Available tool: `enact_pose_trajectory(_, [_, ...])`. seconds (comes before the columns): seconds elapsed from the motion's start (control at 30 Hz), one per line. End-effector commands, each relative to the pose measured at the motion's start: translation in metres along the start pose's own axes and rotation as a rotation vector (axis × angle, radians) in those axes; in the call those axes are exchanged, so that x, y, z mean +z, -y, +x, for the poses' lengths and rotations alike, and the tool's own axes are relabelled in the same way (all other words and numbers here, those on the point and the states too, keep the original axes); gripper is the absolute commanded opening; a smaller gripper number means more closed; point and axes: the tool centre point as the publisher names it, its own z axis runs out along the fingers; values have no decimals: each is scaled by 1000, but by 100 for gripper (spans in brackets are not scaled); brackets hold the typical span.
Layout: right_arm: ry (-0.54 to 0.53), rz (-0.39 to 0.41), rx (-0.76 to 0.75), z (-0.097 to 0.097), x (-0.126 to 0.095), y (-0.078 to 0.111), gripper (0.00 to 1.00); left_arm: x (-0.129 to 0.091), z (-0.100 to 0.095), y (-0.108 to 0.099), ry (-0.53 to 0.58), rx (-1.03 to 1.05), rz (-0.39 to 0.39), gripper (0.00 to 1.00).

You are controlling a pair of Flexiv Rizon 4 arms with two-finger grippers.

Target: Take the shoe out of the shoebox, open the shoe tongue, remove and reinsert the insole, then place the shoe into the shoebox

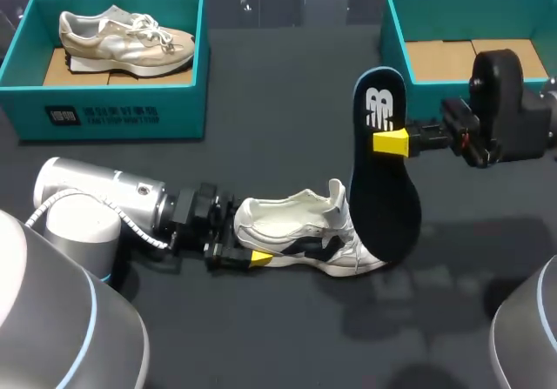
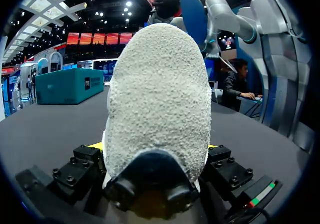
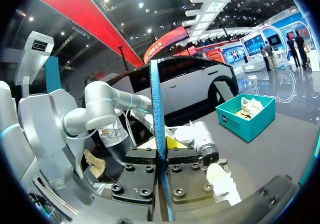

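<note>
Right gripper (image 1: pixel 389 142) is clamped on the upper end of the dark foam insole (image 1: pixel 383 206), held upright above the toe of the white mesh sneaker (image 1: pixel 296 224). The sneaker is pinched at the heel by the left gripper (image 1: pixel 252 257) on the dark table (image 1: pixel 287 102). Unboxing and insole removal are judged done; reinsertion and return to the empty teal cardboard shoebox (image 1: pixel 389 19) are left. Tongue state cannot be made out.

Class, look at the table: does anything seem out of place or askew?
Yes: the dark insole stands nearly upright, pinched by the right gripper, its lower end in the air above the white shoe rather than flat inside it. That suits mid-task handling; nothing looks spilled or damaged.
</note>
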Motion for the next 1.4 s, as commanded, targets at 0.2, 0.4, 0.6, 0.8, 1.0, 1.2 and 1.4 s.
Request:
enact_pose_trajectory(0.2, [77, -7, 41, 23, -6, 11, 0, 1, -1, -2, 1, 0, 0, 0])
enact_pose_trajectory(0.4, [80, -6, 53, 25, -4, 19, 0, 1, -1, -2, 1, 0, 0, 0])
enact_pose_trajectory(0.6, [80, -14, 56, 26, -1, 22, 0, 1, -1, -2, 1, 0, 0, 0])
enact_pose_trajectory(0.8, [80, -14, 56, 26, -1, 22, 0, 1, 0, -3, 0, -1, -5, 0])
enact_pose_trajectory(1.0, [80, -14, 56, 26, -1, 22, 0, -4, 1, -2, 6, -36, -21, 100])
enact_pose_trajectory(1.2, [80, -14, 56, 26, -1, 22, 0, -17, 3, 1, 24, -55, -57, 100])
enact_pose_trajectory(1.4, [80, -14, 56, 26, -1, 22, 0, -35, 2, 0, 37, -64, -172, 100])
